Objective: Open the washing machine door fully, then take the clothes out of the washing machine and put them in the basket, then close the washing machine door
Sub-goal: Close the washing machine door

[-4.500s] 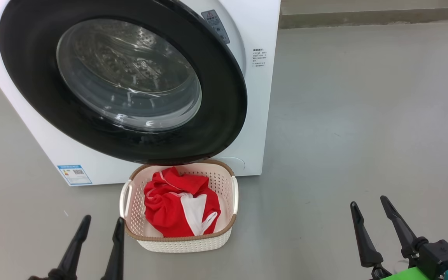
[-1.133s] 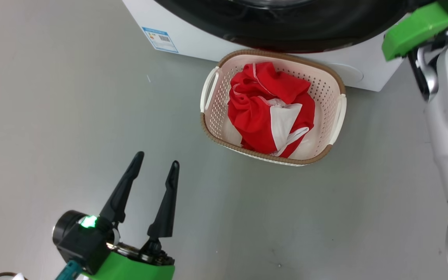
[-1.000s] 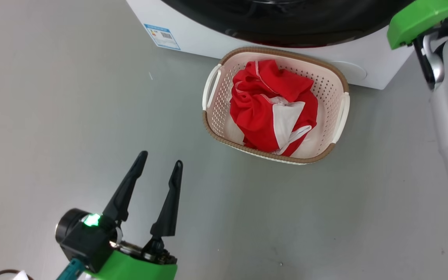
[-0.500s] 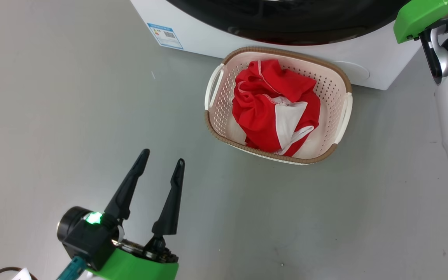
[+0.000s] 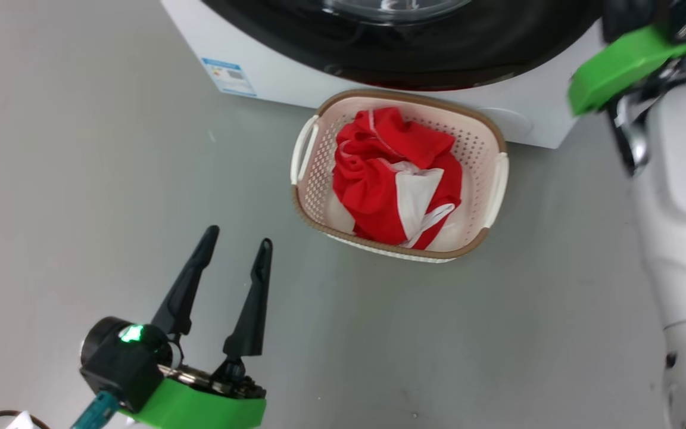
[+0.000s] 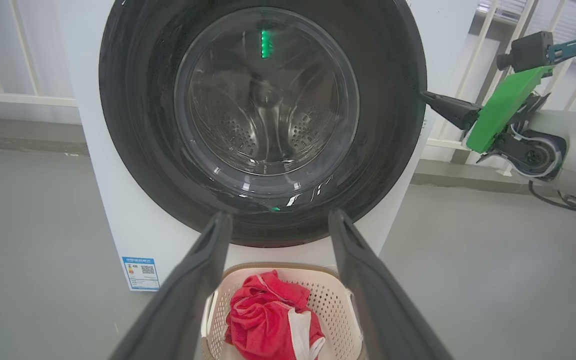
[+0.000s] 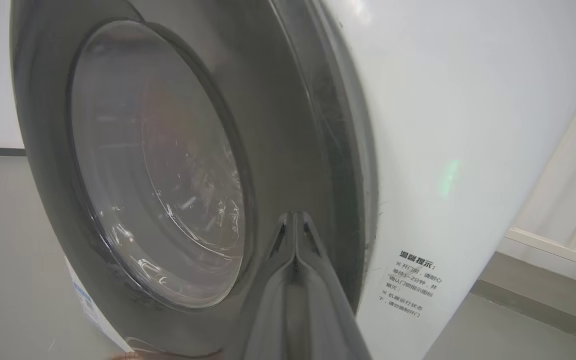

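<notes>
The washing machine (image 5: 283,83) is white, and its black-rimmed door (image 6: 263,125) lies close against its front. Whether it is latched I cannot tell. My right gripper (image 7: 295,216) is shut, with nothing in it, its tip against the door's right rim; the left wrist view shows the right gripper (image 6: 425,95) touching there. Red and white clothes (image 5: 390,179) lie in the cream basket (image 5: 495,179) on the floor just below the door. My left gripper (image 5: 240,235) hangs open and empty over bare floor, left of and nearer than the basket; its fingers (image 6: 193,280) frame the basket.
Grey floor spreads to the left and front of the basket. My white right forearm (image 5: 682,196) with its green bracket (image 5: 617,65) rises along the right side. A blue-and-white label (image 5: 228,76) marks the machine's lower left. A white railing (image 6: 18,97) runs behind.
The head camera has shifted, so the basket sits further left in view. Several seconds ago the door stood ajar and my right gripper was open low down; it is shut at the rim.
</notes>
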Controlling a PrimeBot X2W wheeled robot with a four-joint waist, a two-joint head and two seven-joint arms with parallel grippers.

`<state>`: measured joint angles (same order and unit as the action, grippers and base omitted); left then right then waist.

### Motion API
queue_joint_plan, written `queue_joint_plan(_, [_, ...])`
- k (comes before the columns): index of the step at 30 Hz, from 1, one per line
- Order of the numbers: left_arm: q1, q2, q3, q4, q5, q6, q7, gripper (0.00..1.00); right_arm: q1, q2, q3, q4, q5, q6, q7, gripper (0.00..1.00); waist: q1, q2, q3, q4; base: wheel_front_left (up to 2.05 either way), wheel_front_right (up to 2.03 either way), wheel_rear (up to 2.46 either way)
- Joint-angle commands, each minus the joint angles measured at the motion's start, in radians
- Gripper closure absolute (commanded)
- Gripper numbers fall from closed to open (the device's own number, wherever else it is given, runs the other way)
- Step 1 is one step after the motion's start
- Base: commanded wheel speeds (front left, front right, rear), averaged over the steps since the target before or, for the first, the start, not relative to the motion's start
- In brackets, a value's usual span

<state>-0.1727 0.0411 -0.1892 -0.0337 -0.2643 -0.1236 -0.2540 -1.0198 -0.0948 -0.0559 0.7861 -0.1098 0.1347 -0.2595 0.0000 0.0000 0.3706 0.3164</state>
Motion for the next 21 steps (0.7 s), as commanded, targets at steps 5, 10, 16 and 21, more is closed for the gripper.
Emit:
queue_joint_plan(5, [-0.007,0.009,0.050,-0.038,-0.018,0.016,-0.008,0.00,0.090,0.042,0.089,-0.064,0.068,-0.004,-0.002,0.00,0.0000,0.0000,-0.036,-0.069,0.00,0.00,0.00])
queue_joint_plan(10, [-0.005,0.009,0.052,-0.043,-0.035,0.029,-0.008,0.00,0.205,0.044,0.200,-0.138,0.170,-0.004,-0.002,0.00,0.0000,0.0000,-0.064,-0.123,0.00,0.00,0.00])
queue_joint_plan(16, [0.006,0.009,0.060,-0.025,-0.016,0.032,-0.008,0.00,0.360,0.044,0.300,-0.248,0.262,-0.004,-0.002,0.00,0.0000,0.0000,-0.102,-0.195,0.00,0.00,0.00])
queue_joint_plan(21, [0.022,0.009,0.081,-0.012,-0.014,0.042,-0.008,0.00,0.485,0.044,0.342,-0.328,0.313,-0.004,-0.002,0.00,0.0000,0.0000,-0.141,-0.256,0.00,0.00,0.00])
